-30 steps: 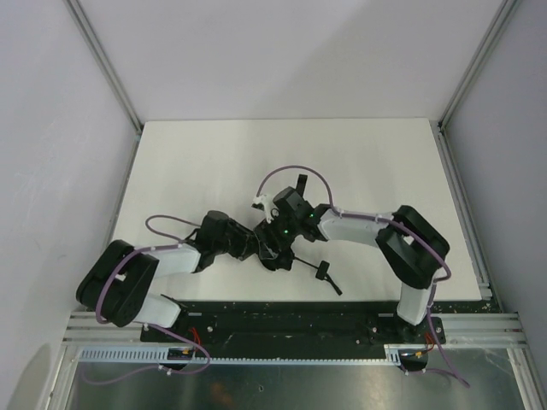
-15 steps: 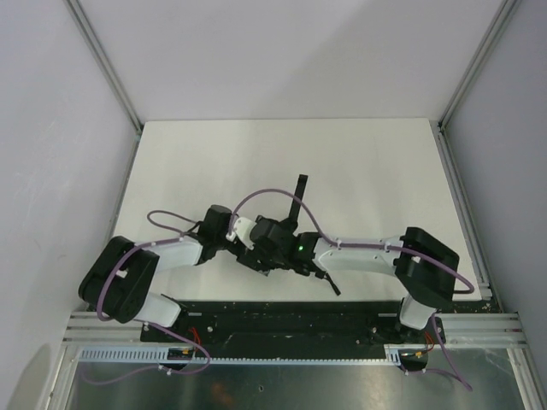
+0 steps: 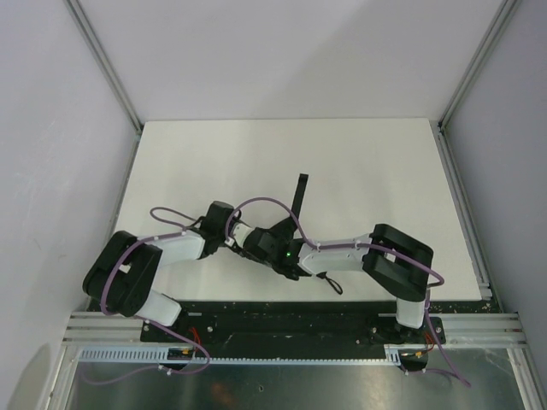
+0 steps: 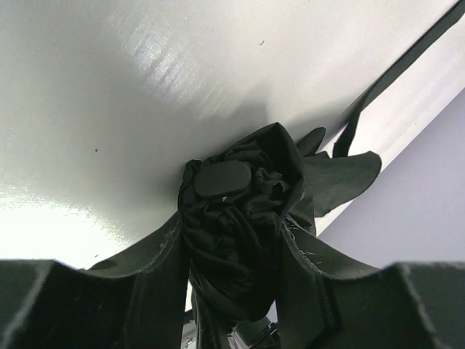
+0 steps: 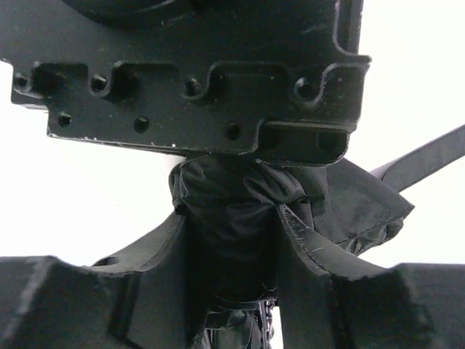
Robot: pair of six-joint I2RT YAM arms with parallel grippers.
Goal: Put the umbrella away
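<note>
The black umbrella (image 4: 240, 218) is bunched folded fabric with a round end cap (image 4: 221, 178). My left gripper (image 4: 232, 236) is shut on it, fabric pressed against both fingers. My right gripper (image 5: 232, 225) is shut on the same fabric bundle (image 5: 232, 196), right behind the left gripper's black body (image 5: 203, 73). From above, the two grippers (image 3: 242, 241) (image 3: 267, 248) meet over the umbrella near the table's front middle and hide most of it. Its closure strap (image 3: 301, 192) sticks out toward the back. The wrist loop (image 3: 330, 282) trails to the right.
The white table (image 3: 367, 171) is walled by grey panels on three sides. The black mounting rail (image 3: 291, 320) runs along the near edge. Purple cables (image 3: 273, 205) arch over both wrists.
The right arm turned its gripper nearly in place at the umbrella and closed it on the fabric beside the left gripper. The left gripper kept its hold.
</note>
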